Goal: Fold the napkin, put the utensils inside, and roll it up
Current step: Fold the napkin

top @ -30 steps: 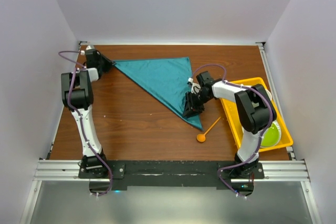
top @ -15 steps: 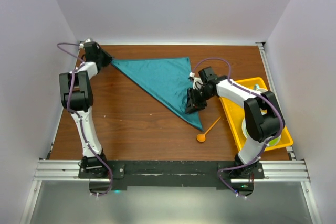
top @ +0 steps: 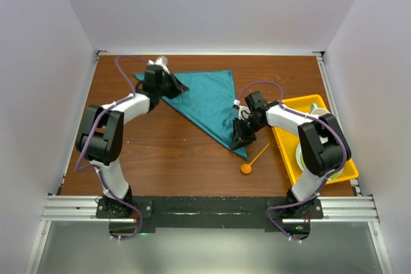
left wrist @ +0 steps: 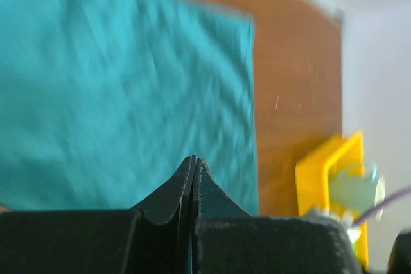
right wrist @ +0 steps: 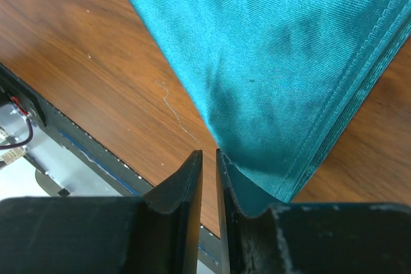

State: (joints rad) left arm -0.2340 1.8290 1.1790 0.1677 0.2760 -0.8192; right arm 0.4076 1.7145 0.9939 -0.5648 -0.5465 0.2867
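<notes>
The teal napkin lies folded into a triangle across the middle of the table. My left gripper is over its left part, jaws shut and empty, well above the cloth; in the left wrist view flat cloth spreads beyond the tips. My right gripper stands at the napkin's lower point. In the right wrist view its jaws are a thin slit apart with bare wood between them, and the cloth edge lies against the right finger. The orange spoon lies just right of that point.
A yellow tray sits at the right edge with a green plate in it; the tray also shows in the left wrist view. The table's black front rail is near the right gripper.
My left gripper has swung from the far-left table corner rightward over the napkin. My right gripper has shifted slightly down and right along the napkin's lower edge.
</notes>
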